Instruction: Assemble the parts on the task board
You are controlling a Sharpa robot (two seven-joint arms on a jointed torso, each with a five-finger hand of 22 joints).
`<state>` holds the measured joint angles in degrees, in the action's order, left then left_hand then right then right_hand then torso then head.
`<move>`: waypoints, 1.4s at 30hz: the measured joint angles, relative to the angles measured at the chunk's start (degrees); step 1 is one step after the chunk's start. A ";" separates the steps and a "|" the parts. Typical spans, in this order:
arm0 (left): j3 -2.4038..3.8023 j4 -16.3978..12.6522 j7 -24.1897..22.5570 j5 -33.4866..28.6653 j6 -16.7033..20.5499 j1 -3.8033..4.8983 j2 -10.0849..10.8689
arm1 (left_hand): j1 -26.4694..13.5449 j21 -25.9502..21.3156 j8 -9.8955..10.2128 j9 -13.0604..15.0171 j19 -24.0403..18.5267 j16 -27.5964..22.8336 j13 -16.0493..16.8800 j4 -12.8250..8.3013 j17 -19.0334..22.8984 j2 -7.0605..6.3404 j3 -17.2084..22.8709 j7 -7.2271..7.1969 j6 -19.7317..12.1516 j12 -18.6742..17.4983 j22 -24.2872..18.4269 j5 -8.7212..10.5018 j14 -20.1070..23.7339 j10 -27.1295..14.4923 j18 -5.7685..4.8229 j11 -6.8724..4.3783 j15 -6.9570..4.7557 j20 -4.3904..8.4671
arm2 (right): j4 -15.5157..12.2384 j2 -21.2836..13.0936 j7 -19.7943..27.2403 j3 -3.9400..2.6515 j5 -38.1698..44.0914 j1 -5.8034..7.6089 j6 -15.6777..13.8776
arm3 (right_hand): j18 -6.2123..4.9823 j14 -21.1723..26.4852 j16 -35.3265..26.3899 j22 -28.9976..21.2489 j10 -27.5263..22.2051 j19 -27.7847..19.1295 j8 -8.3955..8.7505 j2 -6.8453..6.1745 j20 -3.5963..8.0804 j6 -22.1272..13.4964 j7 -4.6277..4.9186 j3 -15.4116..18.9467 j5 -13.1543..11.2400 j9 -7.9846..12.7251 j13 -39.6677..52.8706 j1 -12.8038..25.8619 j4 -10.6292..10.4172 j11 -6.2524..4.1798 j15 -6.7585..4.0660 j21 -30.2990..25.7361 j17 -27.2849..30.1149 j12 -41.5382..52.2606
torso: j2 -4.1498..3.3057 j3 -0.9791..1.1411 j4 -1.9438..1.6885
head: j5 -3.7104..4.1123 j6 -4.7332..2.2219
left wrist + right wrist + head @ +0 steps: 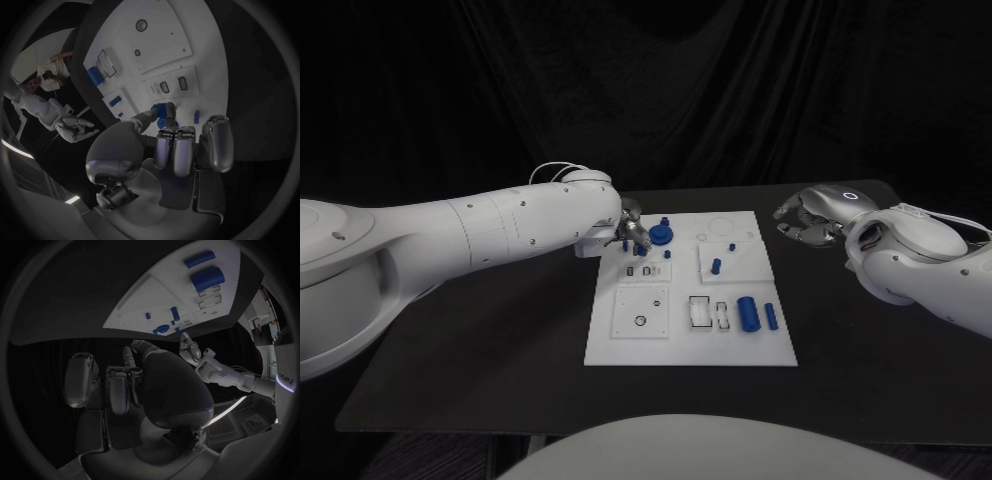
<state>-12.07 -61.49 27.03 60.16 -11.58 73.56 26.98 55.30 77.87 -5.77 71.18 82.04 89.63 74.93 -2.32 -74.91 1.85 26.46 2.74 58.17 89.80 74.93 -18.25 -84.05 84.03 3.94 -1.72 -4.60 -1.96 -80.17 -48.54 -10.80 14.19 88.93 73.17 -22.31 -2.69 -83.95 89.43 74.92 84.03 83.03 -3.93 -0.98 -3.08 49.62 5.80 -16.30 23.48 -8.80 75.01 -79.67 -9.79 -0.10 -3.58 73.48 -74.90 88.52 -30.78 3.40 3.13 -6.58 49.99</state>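
The white task board (689,345) lies in the middle of the table. My left hand (630,236) hangs over its far left corner, next to a round blue part (661,236). In the left wrist view the thumb (147,116) touches a separate small blue block (167,115), with the other fingers (178,147) curled just beside it; I cannot tell whether it is gripped. A small blue peg (196,117) stands close by. My right hand (805,215) hovers off the board's far right corner, fingers (119,387) curled in on nothing.
On the board are a thick blue cylinder (749,312), a slim blue one (770,316) and a blue peg (715,266). The black table (473,340) extends on both sides of the board. A dark curtain hangs behind it.
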 measured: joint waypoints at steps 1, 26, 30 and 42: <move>0.00 0.29 0.35 -0.01 -0.46 0.00 -0.22 | 0.00 0.00 0.00 0.01 0.00 0.00 0.00 -0.16 0.00 0.00 0.16 0.01 -0.01 0.00 0.00 0.00 0.00 0.00 0.00 0.00 0.00 0.00 | 0.01 0.01 0.00 0.00 0.00 0.00 0.00 | 0.00 0.00 0.00 0.00 0.00 0.00 0.00 0.00 0.00 0.00 0.00 0.00 0.00 0.00 0.00 0.00 0.00 0.00 0.00 0.00 0.00 0.00 | -0.01 0.00 0.00 | -0.04 0.00; -0.05 2.02 2.75 -0.05 -3.16 -1.42 -2.35 | -0.22 0.00 0.01 0.16 -0.01 0.00 0.00 -0.13 0.00 0.22 0.45 0.14 -0.45 0.00 -0.01 0.87 0.00 0.00 0.00 0.00 0.00 0.00 | -0.15 0.08 0.00 0.00 0.00 0.00 0.01 | 0.00 0.00 0.00 -0.01 0.00 0.00 0.00 0.00 0.00 -0.14 -0.14 -0.16 0.00 0.05 0.00 0.00 0.16 0.00 0.00 0.00 0.00 0.00 | -0.07 -0.14 -0.40 | 0.02 0.00; -0.05 2.05 2.71 -0.06 -3.16 -1.74 -2.43 | -0.43 0.00 0.01 0.15 0.00 0.00 0.00 -0.12 0.01 0.43 0.44 0.15 -0.45 0.00 -0.01 0.87 0.00 0.00 0.00 0.00 0.00 0.00 | -0.20 0.05 0.00 0.00 0.00 0.00 0.01 | 0.00 0.00 0.00 0.03 0.00 0.00 0.00 0.00 0.00 -0.21 -0.21 -0.16 0.00 0.09 0.00 0.00 0.15 0.00 0.00 0.00 0.00 0.00 | -0.07 -0.15 -0.39 | 0.02 0.00; -0.01 2.09 2.48 -0.07 -3.08 -2.31 -2.54 | -0.45 0.00 0.00 0.13 -0.01 0.00 0.00 -0.12 0.01 0.45 0.44 0.16 -0.45 0.00 -0.01 0.87 0.00 0.00 0.00 0.00 0.00 0.00 | -0.26 0.03 -0.01 0.00 0.00 0.00 0.02 | 0.00 0.00 0.00 0.03 0.00 0.00 0.00 -0.23 0.00 -0.21 -0.21 -0.16 0.00 0.08 0.00 0.23 0.15 0.00 0.00 0.00 0.00 0.00 | -0.04 -0.09 -0.32 | -0.05 0.00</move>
<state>-12.08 -59.40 29.52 60.10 -14.66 71.26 24.44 54.84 77.86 -5.76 71.32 82.03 89.63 74.93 -2.44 -74.90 2.31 26.90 2.90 57.72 89.80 74.91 -17.38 -84.05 84.03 3.95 -1.72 -4.60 -1.96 -80.43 -48.51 -10.81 14.20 88.93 73.17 -22.29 -2.69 -83.95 89.43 74.94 84.03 83.03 -3.93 -1.21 -3.08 49.41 5.59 -16.45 23.48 -8.71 75.01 -79.44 -9.63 -0.10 -3.58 73.48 -74.90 88.52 -30.82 3.31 2.81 -6.63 49.99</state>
